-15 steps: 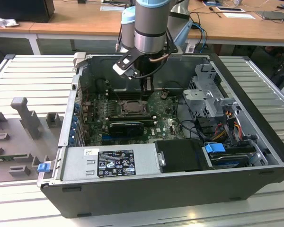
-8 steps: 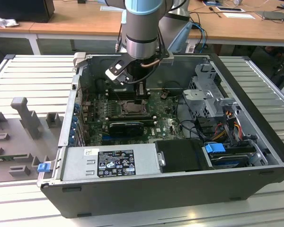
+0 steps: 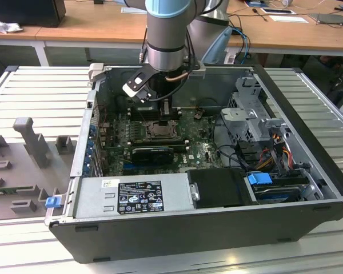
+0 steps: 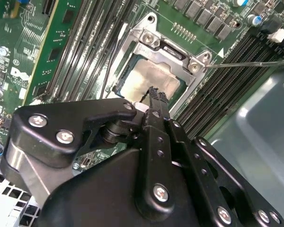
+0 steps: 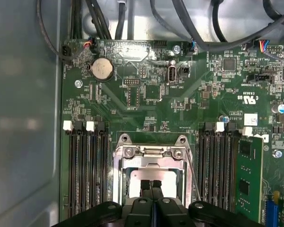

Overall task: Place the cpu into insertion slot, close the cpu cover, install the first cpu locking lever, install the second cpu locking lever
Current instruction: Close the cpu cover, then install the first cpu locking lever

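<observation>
From my station I have the arm (image 3: 167,34) reaching straight down into the open computer case (image 3: 217,231), which lies on its side on the slatted metal counter (image 3: 46,85). The pincer (image 5: 152,183) is closed, its two black fingers (image 5: 146,187) pressed side by side with nothing visible between them. In both wrist views its tip sits right over the cpu (image 4: 154,75), at or just above the pale metal top; I cannot tell whether it actually touches. The cpu lies in the socket in the middle of the green motherboard (image 5: 146,94), and the cpu cover (image 5: 117,172) shows as a silvery frame around it, with the chip visible through its square opening. I cannot say for sure that the frame lies fully flat. In the second wrist view a thin wire lever (image 4: 246,63) runs out from one corner of the socket across the neighbouring memory slots (image 5: 87,175), which flank the socket on both sides. Around the work area it is crowded: a green expansion card (image 5: 250,179) stands just beyond one bank of slots, a coin cell battery (image 5: 102,69) sits farther up the board, and dark cables (image 5: 199,28) loop over the board's far edge. In the exterior view the power supply (image 3: 131,197) and a black box (image 3: 220,188) line the near side of the case, and a metal drive cage (image 3: 251,114) with bundled wiring fills the exterior view's right.
</observation>
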### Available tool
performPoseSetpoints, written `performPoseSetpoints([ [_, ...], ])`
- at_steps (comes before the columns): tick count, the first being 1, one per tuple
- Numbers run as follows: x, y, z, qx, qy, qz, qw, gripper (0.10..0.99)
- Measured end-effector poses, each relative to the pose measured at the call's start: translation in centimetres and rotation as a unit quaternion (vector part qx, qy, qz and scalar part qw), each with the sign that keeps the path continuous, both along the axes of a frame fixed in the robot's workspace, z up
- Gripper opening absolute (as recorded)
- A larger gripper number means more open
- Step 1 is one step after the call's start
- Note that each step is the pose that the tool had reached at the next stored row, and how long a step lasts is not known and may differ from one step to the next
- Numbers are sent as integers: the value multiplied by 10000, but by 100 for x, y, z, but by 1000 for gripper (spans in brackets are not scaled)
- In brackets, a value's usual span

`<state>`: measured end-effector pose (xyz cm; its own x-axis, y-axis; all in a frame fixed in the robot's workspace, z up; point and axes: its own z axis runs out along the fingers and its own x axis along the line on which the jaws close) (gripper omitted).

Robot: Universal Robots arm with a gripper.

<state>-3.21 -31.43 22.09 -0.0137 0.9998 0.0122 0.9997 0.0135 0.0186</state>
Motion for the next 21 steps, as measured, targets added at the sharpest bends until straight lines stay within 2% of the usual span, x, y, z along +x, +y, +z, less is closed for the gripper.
performPoseSetpoints([
  [9, -51, 0, 0, 0, 0, 1, 10000, 106],
  [13, -51, 0, 40, -2, 0, 0, 10000, 106],
  [17, -51, 0, 103, -6, 0, 0, 10000, 106],
  [21, -51, 0, 213, -16, 0, 0, 10000, 106],
])
